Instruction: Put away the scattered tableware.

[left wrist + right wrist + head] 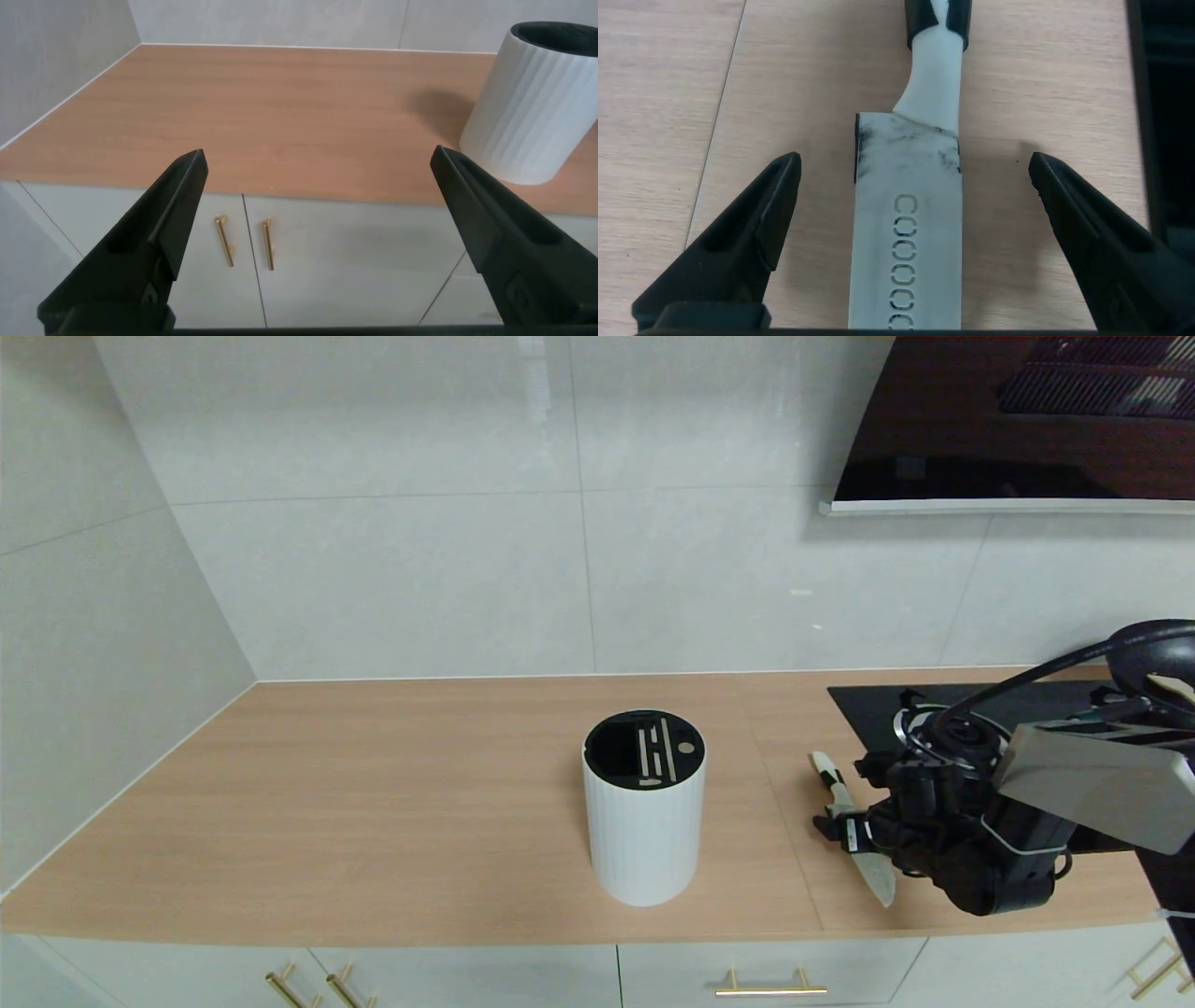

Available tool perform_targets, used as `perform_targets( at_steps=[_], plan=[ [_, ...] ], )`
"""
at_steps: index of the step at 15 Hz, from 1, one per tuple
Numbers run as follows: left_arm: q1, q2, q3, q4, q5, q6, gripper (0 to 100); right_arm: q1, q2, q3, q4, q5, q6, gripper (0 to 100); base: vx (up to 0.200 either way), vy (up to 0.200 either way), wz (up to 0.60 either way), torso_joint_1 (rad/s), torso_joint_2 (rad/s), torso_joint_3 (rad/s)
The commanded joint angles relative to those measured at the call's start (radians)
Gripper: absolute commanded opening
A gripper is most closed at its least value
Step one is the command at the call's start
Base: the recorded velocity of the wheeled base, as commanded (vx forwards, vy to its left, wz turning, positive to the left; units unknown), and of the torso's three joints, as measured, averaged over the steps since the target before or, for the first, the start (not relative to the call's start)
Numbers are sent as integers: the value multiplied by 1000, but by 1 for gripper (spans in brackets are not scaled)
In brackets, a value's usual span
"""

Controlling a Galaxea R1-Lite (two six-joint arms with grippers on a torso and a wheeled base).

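Standing mid-frame on the wooden counter (pixel 373 803), the white ribbed cylindrical holder (pixel 644 831) shows pale slots in its black top. Lower right, a white-bladed knife (pixel 878 877) lies flat under the right gripper (pixel 913 168), fingers spread; the left gripper (pixel 318 159) gapes too.

White ribbed holder (pixel 644 831) on wooden counter (pixel 373 803), knife (pixel 876 875) under right tool (pixel 851 798) beside black hob (pixel 868 705)

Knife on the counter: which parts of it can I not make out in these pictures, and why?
- Head view: the middle of the knife is hidden under the right hand.
- Right wrist view: the blade tip and the handle end are cut off by the picture's edges.
- Either view: whether the hand touches the blade cannot be told.
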Motion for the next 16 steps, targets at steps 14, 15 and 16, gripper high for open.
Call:
perform_targets(
  at_steps=[14, 15, 16],
  plan=[
    [0, 0, 0, 0, 1, -2, 100, 4, 37, 0, 0, 0, -8, 0, 0, 0, 0, 0, 0, 0],
    [0, 0, -2, 0, 1, 0, 100, 4, 37, -3, -2, 0, -8, 0, 0, 0, 0, 0, 0, 0],
    [0, 0, 0, 0, 1, -2, 100, 4, 38, -3, -2, 0, -8, 0, 0, 0, 0, 0, 0, 0]
  ],
)
